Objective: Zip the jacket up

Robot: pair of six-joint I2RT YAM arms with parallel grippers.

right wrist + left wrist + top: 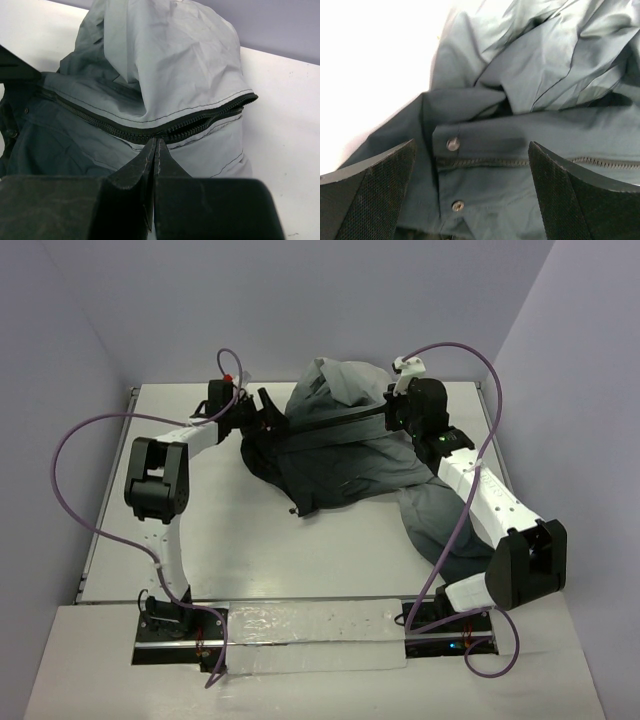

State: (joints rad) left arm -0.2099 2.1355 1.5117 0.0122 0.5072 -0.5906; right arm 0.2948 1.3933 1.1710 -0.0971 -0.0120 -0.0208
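1. OK so the jacket (350,455) is bunched on the far half of the table (300,560).
2. My left hand (471,147) is spread over the hem (490,192) by the snaps (452,144), gripping nothing.
3. My right hand (156,143) is pressed together at the zipper (130,131); can't tell if it's got the pull.
4. My worry: with the hem loose, any tug just drags the jacket and the zipper jams.

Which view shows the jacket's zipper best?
Right wrist: the zipper teeth run sharp across the frame. Top external shows only a dark band across the jacket; left wrist shows a short stretch near two snaps.
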